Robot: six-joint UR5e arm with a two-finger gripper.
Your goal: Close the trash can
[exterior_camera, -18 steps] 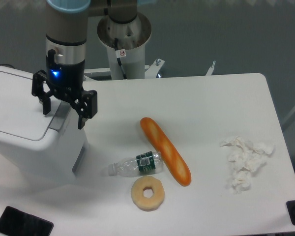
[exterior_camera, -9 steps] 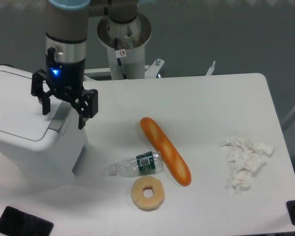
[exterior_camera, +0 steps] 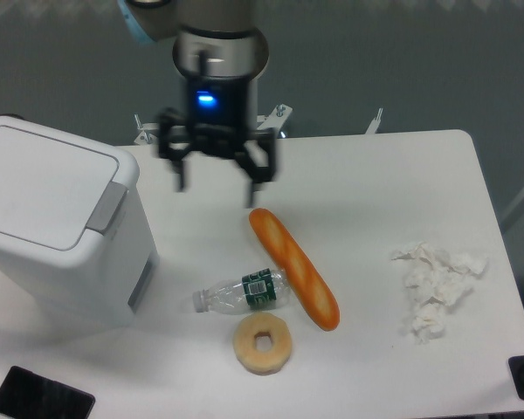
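Nearest the camera, a flat black rectangular device (exterior_camera: 41, 398) lies at the front left edge of the white tabletop (exterior_camera: 375, 183). Just behind it sit a pale ring-shaped donut (exterior_camera: 262, 343), a crushed clear plastic bottle with a green label (exterior_camera: 242, 292) lying on its side, and a long orange-brown baguette-shaped loaf (exterior_camera: 294, 268) running diagonally, its lower half just beside the bottle. A crumpled white tissue wad (exterior_camera: 437, 288) lies well apart on the right.

The large boxy white plastic trash can with a flat lid and grey latch (exterior_camera: 57, 231) stands at the left of the tabletop, by far the biggest item. Its lid lies flat and flush on the body, latch at the right-hand edge, so the bin reads as closed; the task looks essentially done.

Farthest back, the black two-finger tool (exterior_camera: 217, 185) hangs in the air over the rear middle of the tabletop, beside the bin and clear of it, above bare surface near the loaf's upper end. Its fingers are spread wide and hold nothing. That placement fits an arm moving away from the bin, not pressing on it.

Nothing stands between tool and lid; the clutter is low and to the front.
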